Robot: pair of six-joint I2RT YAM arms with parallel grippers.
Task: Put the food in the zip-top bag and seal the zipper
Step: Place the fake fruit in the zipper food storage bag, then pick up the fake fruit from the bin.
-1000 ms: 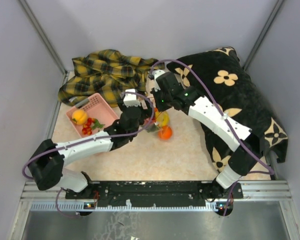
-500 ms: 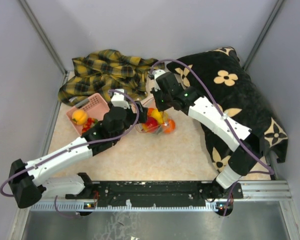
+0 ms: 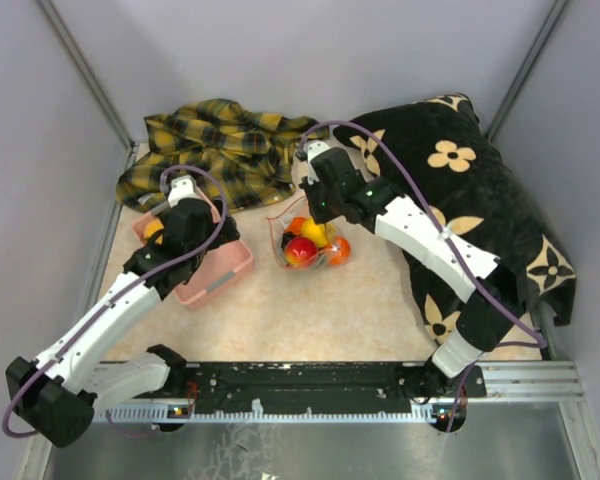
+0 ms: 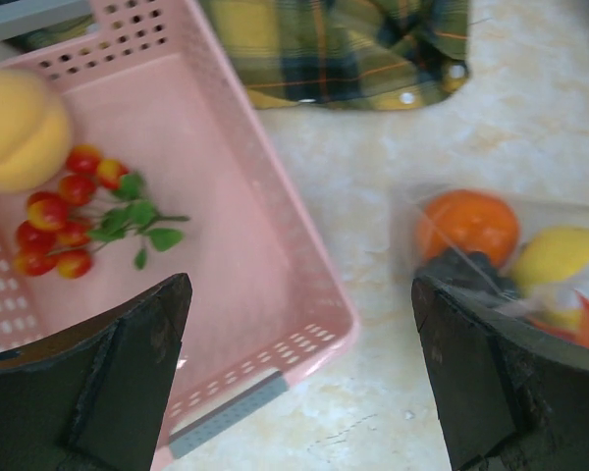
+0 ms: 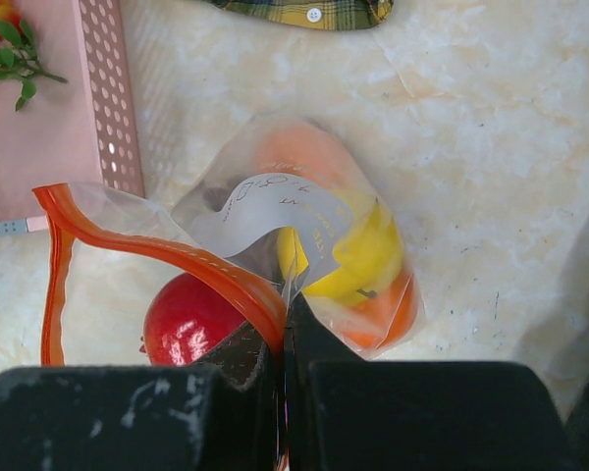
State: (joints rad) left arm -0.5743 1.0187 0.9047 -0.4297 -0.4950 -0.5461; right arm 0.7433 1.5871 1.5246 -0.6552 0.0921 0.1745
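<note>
The clear zip-top bag [image 3: 312, 240] lies at mid-table with its mouth held up. My right gripper [image 5: 283, 339] is shut on the bag's rim, pinching the red zipper [image 5: 157, 245] where it curves. Inside the bag I see a red apple [image 5: 187, 319], a yellow lemon [image 5: 368, 250] and an orange ball [image 5: 304, 157]. My left gripper [image 4: 299, 294] hangs open and holds nothing, above the near corner of the pink basket [image 4: 275, 245]. In the basket lie a yellow-orange fruit [image 4: 15, 128] and a sprig of small red fruits with green leaves [image 4: 69, 221]. The slider is not visible.
A yellow plaid shirt [image 3: 215, 145] is bunched at the back left behind the basket [image 3: 215, 275]. A black cloth with cream flowers [image 3: 460, 190] covers the right side. Grey walls close in on both sides.
My left arm has swung left from the bag's mouth to above the basket, its gripper still open. The red apple now lies in the bag. The right gripper has kept its hold.
</note>
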